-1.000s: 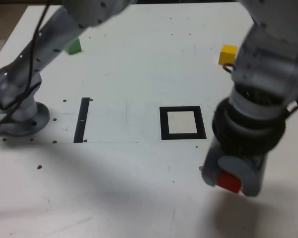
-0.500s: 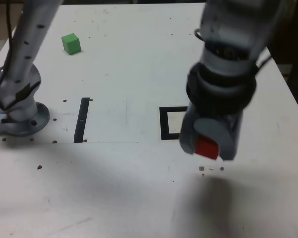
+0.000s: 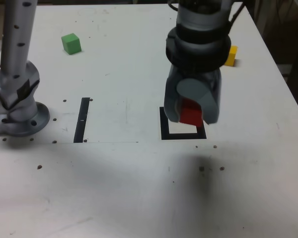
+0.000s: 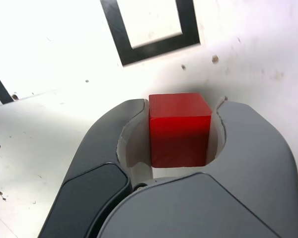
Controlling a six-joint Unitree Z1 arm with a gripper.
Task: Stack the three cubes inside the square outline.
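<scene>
White and lightly speckled, the surface [image 3: 129,183] fills the exterior view. The arm's base [image 3: 17,111] stands at that view's left, beside a thin black strip [image 3: 82,119]. The end effector [image 3: 191,113] hangs near the middle, clamped on the red cube [image 3: 191,112], which sits over the top edge of the square outline [image 3: 164,130]; the pictures do not settle whether the cube touches the surface. The green cube [image 3: 71,43] lies far off at the upper left of the exterior view, and the yellow cube [image 3: 230,55] peeks out behind the arm at the upper right, both well apart from the outline.

From the wrist view, the dark grey jaws press the red cube [image 4: 179,129] on two opposite sides. Beyond the cube lies the square outline [image 4: 154,45], its pale centre bare, with the end of the black strip [image 4: 0,85] at the picture's edge.
</scene>
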